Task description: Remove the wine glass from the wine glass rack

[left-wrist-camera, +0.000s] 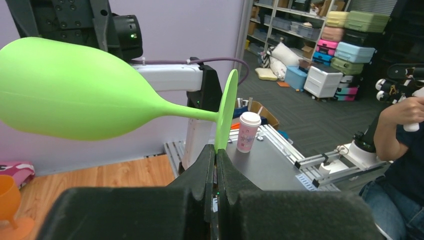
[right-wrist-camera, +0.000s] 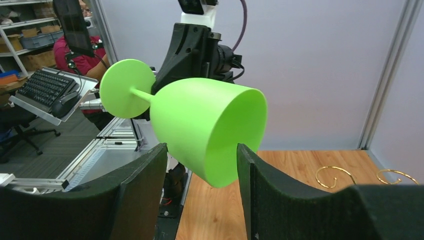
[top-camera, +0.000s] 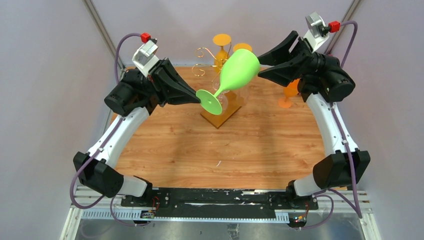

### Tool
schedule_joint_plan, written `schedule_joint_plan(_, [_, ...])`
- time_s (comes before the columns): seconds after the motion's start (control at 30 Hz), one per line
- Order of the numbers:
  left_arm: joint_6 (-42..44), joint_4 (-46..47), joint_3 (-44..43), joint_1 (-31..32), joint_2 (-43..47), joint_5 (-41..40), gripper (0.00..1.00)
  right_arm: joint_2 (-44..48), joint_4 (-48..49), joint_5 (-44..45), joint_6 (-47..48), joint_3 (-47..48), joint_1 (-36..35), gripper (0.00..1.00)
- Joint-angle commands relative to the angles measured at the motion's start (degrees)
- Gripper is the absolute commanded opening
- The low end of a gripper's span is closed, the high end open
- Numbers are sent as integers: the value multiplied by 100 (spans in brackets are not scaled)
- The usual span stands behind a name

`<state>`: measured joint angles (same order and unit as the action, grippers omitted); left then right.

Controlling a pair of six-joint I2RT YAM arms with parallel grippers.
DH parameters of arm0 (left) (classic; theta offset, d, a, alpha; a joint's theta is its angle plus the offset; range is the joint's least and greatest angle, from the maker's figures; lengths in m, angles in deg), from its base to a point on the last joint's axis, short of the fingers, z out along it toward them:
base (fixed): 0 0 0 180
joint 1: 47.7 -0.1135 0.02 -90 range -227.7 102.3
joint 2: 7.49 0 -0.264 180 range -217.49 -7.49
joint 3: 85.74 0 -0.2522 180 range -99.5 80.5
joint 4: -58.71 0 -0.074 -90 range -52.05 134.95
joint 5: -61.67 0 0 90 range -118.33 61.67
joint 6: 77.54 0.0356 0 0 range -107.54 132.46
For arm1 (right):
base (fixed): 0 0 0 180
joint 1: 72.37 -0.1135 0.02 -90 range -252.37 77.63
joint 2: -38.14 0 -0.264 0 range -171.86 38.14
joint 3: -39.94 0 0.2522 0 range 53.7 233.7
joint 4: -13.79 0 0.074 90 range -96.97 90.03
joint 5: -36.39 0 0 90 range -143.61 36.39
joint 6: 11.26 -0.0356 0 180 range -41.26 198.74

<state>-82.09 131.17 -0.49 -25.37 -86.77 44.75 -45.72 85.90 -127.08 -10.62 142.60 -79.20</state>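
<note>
The left gripper [top-camera: 198,99] is pressed together, pinching the green wine glass [top-camera: 239,70] by the edge of its flat foot. The glass lies sideways in the air, its cup pointing away from that gripper. The right gripper [top-camera: 260,64] is spread wide, right at the cup's open mouth. The wine glass rack [top-camera: 218,119] stands on the desk [top-camera: 200,150] below, between both grippers.
</note>
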Motion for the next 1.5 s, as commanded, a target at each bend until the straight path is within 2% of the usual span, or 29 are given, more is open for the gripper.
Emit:
schedule_joint_plan(0.0, [90,421,-63,44,-31,66,0,220,550,-33,-108,-109,-255,58])
schedule_joint_plan(0.17, [106,420,-57,44,-128,75,0,206,550,-124,-83,-153,-618,58])
schedule_joint_plan(0.4, [145,421,-214,44,-495,231,0,363,514,-413,174,-240,-1277,52])
schedule_joint_plan(0.57, [-6,424,-452,36,-914,227,0,561,68,-360,575,-401,-1303,31])
schedule_joint_plan(0.67, [-12,428,-436,28,-990,232,3,708,-558,-398,1126,-492,-1303,13])
schedule_joint_plan(0.73, [-43,423,-457,-5,-959,284,15,854,-1119,-446,1613,-550,-1291,1])
schedule_joint_plan(0.83, [-28,426,-401,-230,-753,302,29,1220,-1984,-466,2366,-670,-1220,0])
schedule_joint_plan(0.9, [24,429,-284,-526,-553,201,39,1568,-3049,-409,3233,-717,-1142,0])
schedule_joint_plan(0.93, [39,431,-224,-701,-478,107,41,1785,-3751,-360,3807,-706,-1111,0])
schedule_joint_plan(1.0, [-16,424,-129,-1094,-444,-128,42,2293,-5903,-115,5503,-532,-1085,0])
schedule_joint_plan(1.07, [-50,183,-26,-1548,-507,-505,35,2657,-8249,629,7194,-113,-1084,0])
schedule_joint_plan(1.1, [153,-240,24,-1671,-542,-626,27,2775,-9036,1021,7668,72,-1073,0])
schedule_joint_plan(1.17, [876,-1677,134,-1836,-629,-954,6,2923,-10071,1987,8197,440,-1041,0])
schedule_joint_plan(1.2, [1290,-2457,147,-1852,-671,-1122,0,2950,-10454,2486,8321,600,-1044,0])
schedule_joint_plan(1.33, [3242,-5514,20,-1850,-670,-1846,0,2637,-12110,5344,8746,1512,-1040,0])
schedule_joint_plan(1.4, [4539,-7741,-290,-1820,-517,-2542,0,2325,-12816,6796,8891,1896,-1041,0])
schedule_joint_plan(1.43, [5754,-9230,-639,-1701,-457,-3534,0,2103,-13227,7404,8908,2094,-1042,0])
schedule_joint_plan(1.47, [6560,-10556,-1199,-1480,-477,-4730,0,1934,-13498,8035,8911,2186,-1042,0])
